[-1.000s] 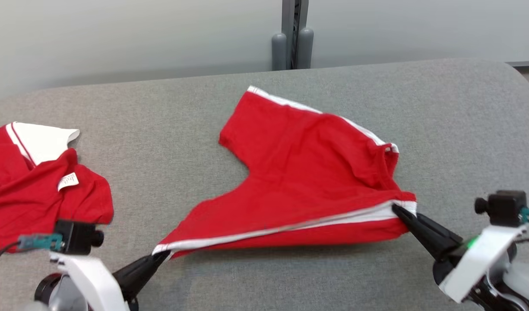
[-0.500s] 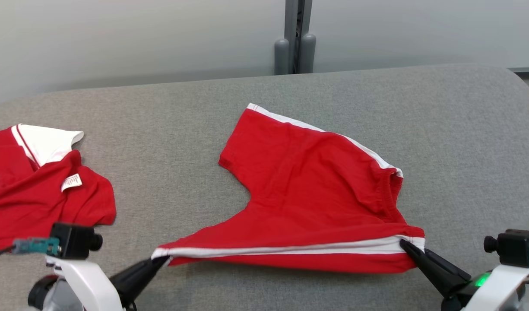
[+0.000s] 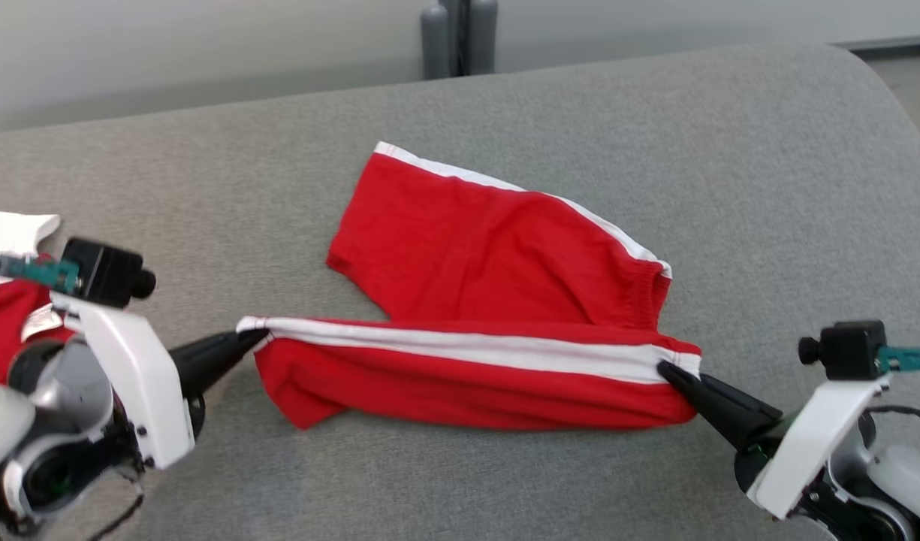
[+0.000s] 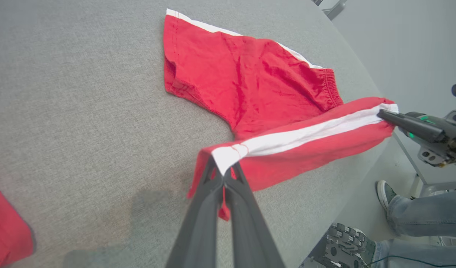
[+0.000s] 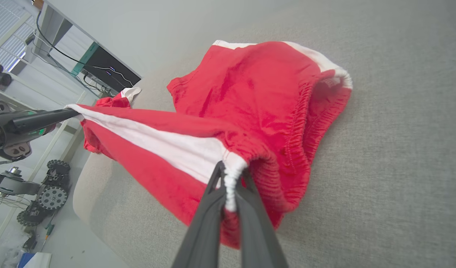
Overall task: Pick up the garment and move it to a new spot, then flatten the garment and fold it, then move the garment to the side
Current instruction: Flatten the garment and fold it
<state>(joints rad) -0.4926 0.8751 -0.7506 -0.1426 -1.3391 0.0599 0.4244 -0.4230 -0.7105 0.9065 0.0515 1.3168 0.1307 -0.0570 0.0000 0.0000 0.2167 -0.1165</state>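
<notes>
The garment (image 3: 490, 248) is a pair of red shorts with white side stripes, lying on the grey table (image 3: 730, 150). Its far leg rests flat. Its near leg is lifted and pulled taut between my two grippers, with the red cloth hanging below the stripe. My left gripper (image 3: 253, 340) is shut on the hem corner at the stripe's left end, as the left wrist view shows (image 4: 223, 175). At the right end my right gripper (image 3: 666, 370) is shut on the elastic waistband, seen close in the right wrist view (image 5: 228, 173).
A second red and white garment (image 3: 9, 300) lies at the table's left edge behind my left arm. A grey post (image 3: 460, 37) stands past the far edge. A person's legs and shoe (image 4: 417, 212) are beside the table's rounded right end.
The head camera has shifted. The left gripper has raised its end of the striped edge and carried it farther over the table, so the edge now hangs above the crotch. The left arm stands higher.
</notes>
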